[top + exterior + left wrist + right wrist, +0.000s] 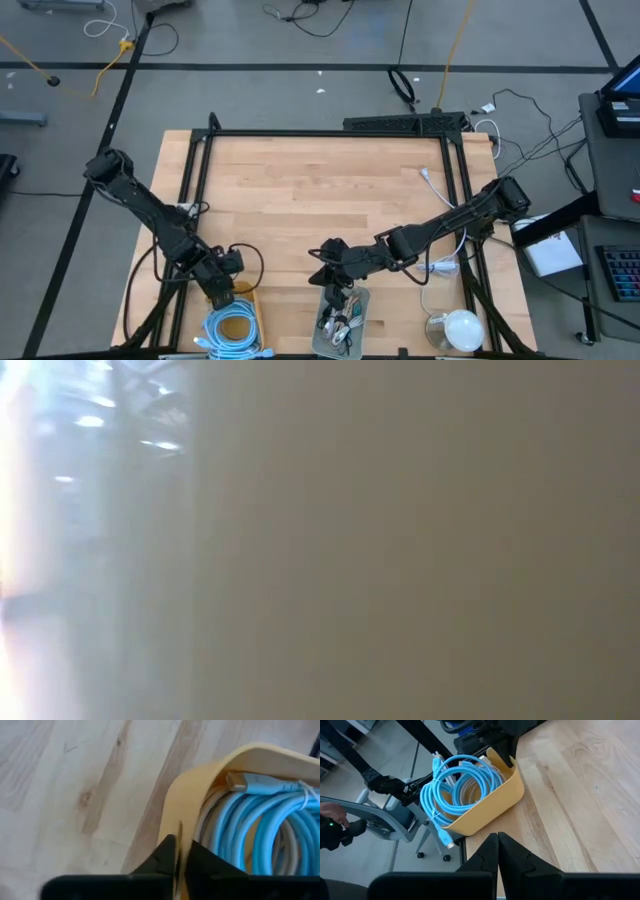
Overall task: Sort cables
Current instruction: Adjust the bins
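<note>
Light-blue cable loops [232, 328] lie coiled in a yellow bin [247, 291] at the table's near edge, and show again as light-blue loops [462, 785] in the right wrist view. Thin dark and grey bundles [340, 322] lie in a clear tray [362, 300] to the bin's right. My left gripper [220, 290] is shut on the bin's far rim. My right gripper [328, 268] hangs shut over the tray's far end, its fingertips [497, 840] holding nothing. The low view shows only blur. My left gripper [180, 845] pinches the yellow bin's rim wall [176, 815] at its far side, one finger inside the bin beside the blue loops [250, 835] and one outside. It comes slanting down from the far side. The bin stands on the table.
A round white object [458, 328] with its white cord sits near the table's right near corner. Another white cord end [428, 178] lies farther back. Black frame rails [330, 131] border the table. Bare wood [320, 190] spreads across the table's middle and far part.
</note>
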Available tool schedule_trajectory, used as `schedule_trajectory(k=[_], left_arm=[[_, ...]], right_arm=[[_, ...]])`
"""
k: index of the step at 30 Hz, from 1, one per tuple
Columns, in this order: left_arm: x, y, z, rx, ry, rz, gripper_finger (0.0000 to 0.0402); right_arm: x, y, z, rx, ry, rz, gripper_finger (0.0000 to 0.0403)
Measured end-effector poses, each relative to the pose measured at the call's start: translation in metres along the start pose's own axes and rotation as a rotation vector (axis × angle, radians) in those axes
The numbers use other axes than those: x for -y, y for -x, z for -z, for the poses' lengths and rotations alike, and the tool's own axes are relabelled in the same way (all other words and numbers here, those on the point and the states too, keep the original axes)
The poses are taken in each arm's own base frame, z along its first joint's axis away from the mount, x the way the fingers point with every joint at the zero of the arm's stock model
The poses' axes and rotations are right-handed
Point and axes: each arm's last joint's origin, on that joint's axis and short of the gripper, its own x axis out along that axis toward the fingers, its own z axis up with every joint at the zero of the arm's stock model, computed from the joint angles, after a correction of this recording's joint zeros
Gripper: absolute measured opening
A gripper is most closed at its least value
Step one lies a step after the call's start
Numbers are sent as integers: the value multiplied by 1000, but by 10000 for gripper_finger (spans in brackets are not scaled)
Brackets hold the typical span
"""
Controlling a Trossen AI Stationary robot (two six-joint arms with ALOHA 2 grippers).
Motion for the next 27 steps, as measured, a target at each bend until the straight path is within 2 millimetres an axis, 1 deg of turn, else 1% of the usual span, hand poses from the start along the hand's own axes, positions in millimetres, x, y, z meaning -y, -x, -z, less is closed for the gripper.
schedule_trajectory(k=[1,2,6,11,17,27], left_arm=[[0,0,0,-3,-5,-1,17],[-1,0,-1,-3,-3,-3,13],[-2,0,-3,-5,-1,-9,5],[-6,0,-7,-5,-7,-33,3],[-17,2,-12,-28,43,-112,2],[-19,3,-20,-1,24,-99,1]], right_arm=[[0,0,0,0,0,0,0],[0,0,0,2,0,-2,0],[-1,0,-1,12,0,-12,0],[-3,0,-3,30,-1,-30,0],[-3,0,-3,34,2,-33,0],[-3,0,-3,34,-1,-33,0]])
